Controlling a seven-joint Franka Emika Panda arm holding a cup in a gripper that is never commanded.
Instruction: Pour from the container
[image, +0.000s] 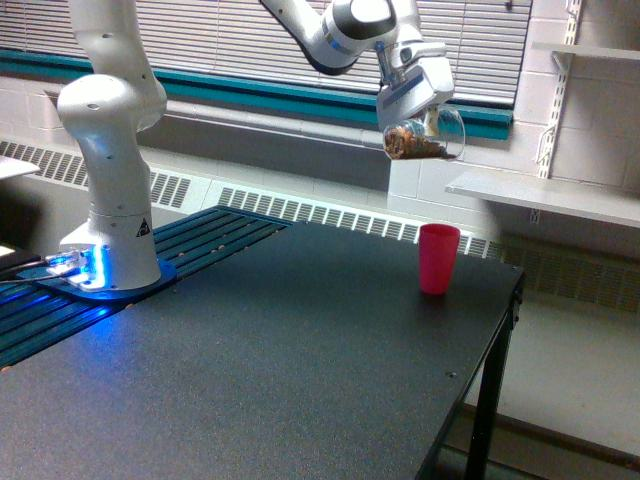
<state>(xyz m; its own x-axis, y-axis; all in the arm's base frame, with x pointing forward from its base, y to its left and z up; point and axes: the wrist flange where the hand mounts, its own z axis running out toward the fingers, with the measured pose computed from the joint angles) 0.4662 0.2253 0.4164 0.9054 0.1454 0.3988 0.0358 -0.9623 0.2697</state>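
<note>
Above the black table (300, 380), the end effector (415, 100) grips the tilted container (425, 138).

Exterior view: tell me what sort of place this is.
Probably a robotics lab or workshop room. A Panda arm's base is bolted at one end of a black table, window blinds hang above a wall heater, and bare shelving lines a block wall.

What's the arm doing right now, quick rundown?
Claw shut on clear container, tipped sideways, brown contents inside. High above table, up-left of pink cup. Nothing between them.
</note>
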